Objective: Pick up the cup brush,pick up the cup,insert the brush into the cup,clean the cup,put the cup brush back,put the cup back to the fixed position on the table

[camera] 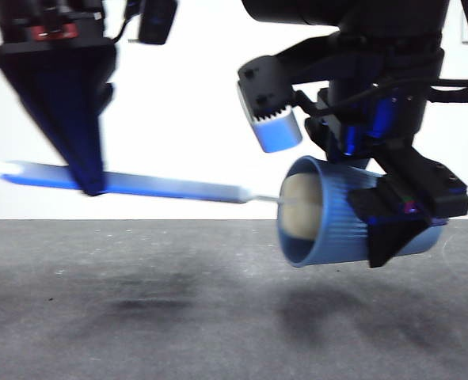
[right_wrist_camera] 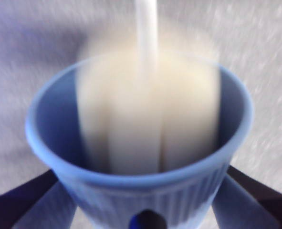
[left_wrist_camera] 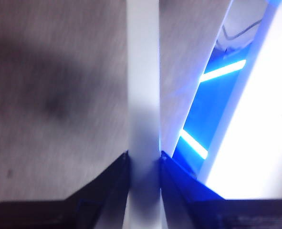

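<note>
The cup is clamped sideways above the table by the right gripper; the cup brush is pinched by the left gripper — sponge inside. Short, level strokes are advised — rim contact avoided.

A robot lab bench: bare dark grey table against a plain white wall.

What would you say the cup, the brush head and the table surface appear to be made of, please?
The cup looks like blue moulded plastic, matte, with fine vertical ribs. The brush head inside it seems to be soft cream sponge, dull and lobed, though blurred. The table is dark grey and matte with pale specks; its material is hard to tell.
</note>
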You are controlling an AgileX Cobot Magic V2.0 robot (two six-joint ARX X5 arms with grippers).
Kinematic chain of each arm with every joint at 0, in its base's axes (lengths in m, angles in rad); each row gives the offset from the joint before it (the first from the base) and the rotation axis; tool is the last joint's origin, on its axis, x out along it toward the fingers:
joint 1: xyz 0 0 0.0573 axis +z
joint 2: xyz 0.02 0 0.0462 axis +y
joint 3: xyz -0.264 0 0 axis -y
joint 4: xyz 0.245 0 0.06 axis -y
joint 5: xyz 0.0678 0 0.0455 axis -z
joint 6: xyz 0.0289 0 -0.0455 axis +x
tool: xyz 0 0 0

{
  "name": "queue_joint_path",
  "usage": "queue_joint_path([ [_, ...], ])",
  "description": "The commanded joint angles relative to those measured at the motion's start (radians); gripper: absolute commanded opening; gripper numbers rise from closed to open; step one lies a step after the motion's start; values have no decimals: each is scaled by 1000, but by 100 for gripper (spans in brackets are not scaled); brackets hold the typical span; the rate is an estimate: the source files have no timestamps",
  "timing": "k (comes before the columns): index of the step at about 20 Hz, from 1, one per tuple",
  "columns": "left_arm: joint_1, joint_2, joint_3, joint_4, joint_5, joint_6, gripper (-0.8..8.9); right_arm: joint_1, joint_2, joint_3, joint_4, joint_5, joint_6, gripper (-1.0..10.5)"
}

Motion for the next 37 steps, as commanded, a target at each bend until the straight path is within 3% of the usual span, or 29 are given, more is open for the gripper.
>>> queue_joint_path([
  [1,-34,7,-6,48,23,-14,-9,29,10,0,25,-5,-6,-17],
  [10,-80,19,-6,72,9,-38,-8,60,10,0,32,4,8,-17],
  [13,-56,19,-6,0,-67,-37,-9,39,10,0,-3,14,33,-17],
  [16,-18,11,-6,-63,-69,-32,-8,1,10,0,-18,30,69,-17],
  [27,157,-62,-6,-113,-68,-22,-8,-146,-48,1,-38,23,225,-17],
  [33,227,-62,-6,-89,-61,-31,-8,-204,-128,2,-20,18,349,-17],
  [37,281,-62,-6,-48,-54,-79,-8,-226,-205,3,8,-54,461,-17],
])
